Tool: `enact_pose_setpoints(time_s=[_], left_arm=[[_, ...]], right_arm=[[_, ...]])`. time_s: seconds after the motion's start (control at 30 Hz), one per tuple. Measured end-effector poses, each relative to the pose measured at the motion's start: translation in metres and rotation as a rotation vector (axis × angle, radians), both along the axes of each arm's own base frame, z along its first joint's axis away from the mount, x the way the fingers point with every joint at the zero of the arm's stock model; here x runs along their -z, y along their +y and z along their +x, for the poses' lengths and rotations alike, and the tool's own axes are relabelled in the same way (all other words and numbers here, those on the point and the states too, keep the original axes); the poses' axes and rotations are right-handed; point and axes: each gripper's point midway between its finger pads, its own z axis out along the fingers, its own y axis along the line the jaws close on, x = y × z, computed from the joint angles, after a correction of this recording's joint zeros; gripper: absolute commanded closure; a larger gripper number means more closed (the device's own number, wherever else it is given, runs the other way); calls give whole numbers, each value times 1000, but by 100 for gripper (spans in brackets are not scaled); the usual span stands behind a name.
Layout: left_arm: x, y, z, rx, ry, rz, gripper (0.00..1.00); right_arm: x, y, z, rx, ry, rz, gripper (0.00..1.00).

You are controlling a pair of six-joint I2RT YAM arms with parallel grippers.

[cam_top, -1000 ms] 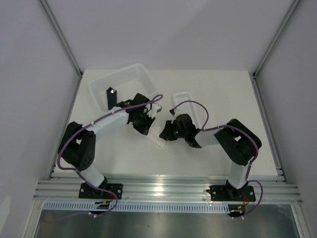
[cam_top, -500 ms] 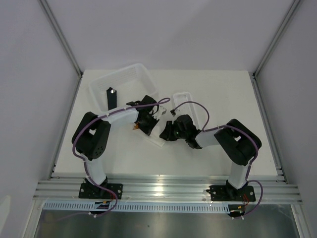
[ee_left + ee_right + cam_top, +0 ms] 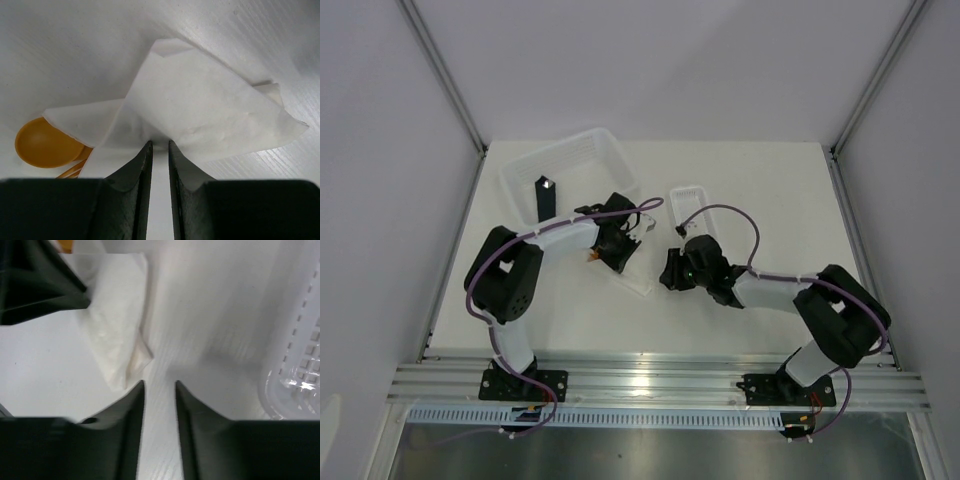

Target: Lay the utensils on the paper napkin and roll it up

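Observation:
The paper napkin (image 3: 633, 278) lies folded over at the table's middle, a white crumpled sheet (image 3: 210, 115). An orange spoon bowl (image 3: 45, 146) and orange handles of the utensils stick out from under its left flap; a speck of orange (image 3: 590, 257) shows from above. My left gripper (image 3: 158, 142) stands nearly closed, the napkin's fold bunched at its tips (image 3: 617, 256). My right gripper (image 3: 159, 382) hangs open over bare table, nothing between its fingers, just right of the napkin's corner (image 3: 125, 360) and apart from it (image 3: 668, 272).
A large white slotted basket (image 3: 570, 160) sits at the back left with a black upright block (image 3: 542, 195) inside it. A narrow white ribbed tray (image 3: 695, 203) lies behind the right gripper. Slotted white plastic (image 3: 295, 355) borders the right wrist view.
The right gripper's jaws have widened and it has drawn back to the right, off the napkin. The left arm's elbow swung in earlier; its gripper stays on the napkin.

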Motion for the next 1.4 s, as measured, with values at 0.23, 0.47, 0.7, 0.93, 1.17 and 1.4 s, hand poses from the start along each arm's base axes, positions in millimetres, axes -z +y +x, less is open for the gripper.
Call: enact_pose_setpoints(time_s=[0.23,0.47,0.7,0.93,1.17,1.4], left_arm=[[0,-1,-1,11,-1,-11,78],[0,-2,-1,19,-2,-15,79],[0,-1,-1,19,-2,-17,79],[1,-2,-1,19,-1,-20,79],[0,-2,-1,26,-1,-24,79],[0,-5,2,30,-13,-37,79]], right_arm=[[-19,29,-46,-181,-112,70,100],[-16,51,-50,-280,-167,157,100],[-17,84,-35,-350,-212,204,100],[7,98,-26,-360,-190,190,100],[18,91,-17,-317,-155,190,100],[22,67,-24,-287,-121,225,100]])
